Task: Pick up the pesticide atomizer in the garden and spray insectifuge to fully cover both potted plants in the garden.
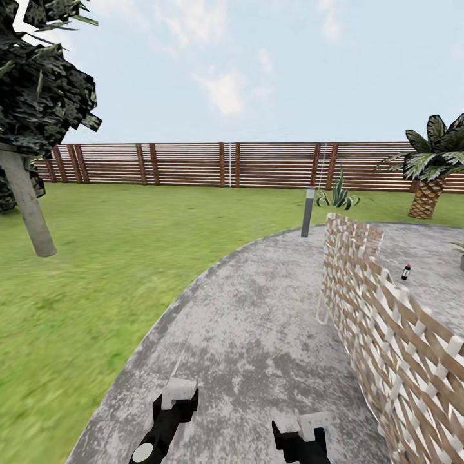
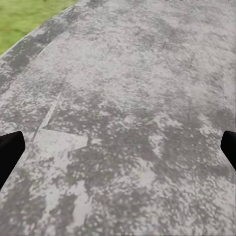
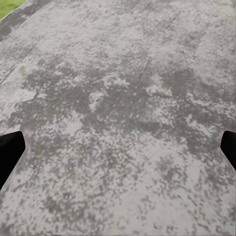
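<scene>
Quick headcount of what's in the yard. One spray bottle (image 1: 405,271), tiny and dark, standing on the paving past the wicker. One wicker seat (image 1: 386,322), or at least one woven back, can't tell if there's more behind it. One grey post lamp (image 1: 308,211). One spiky plant (image 1: 338,195) with no pot by the fence, one palm (image 1: 432,169), and one big dark tree (image 1: 29,116) on the lawn. One plant pot, just a sliver (image 1: 461,256) at the picture's edge. One long slatted fence (image 1: 193,164). Two grippers, left (image 1: 173,403) and right (image 1: 301,430), each with two black fingertips (image 2: 11,150) (image 3: 11,150).
</scene>
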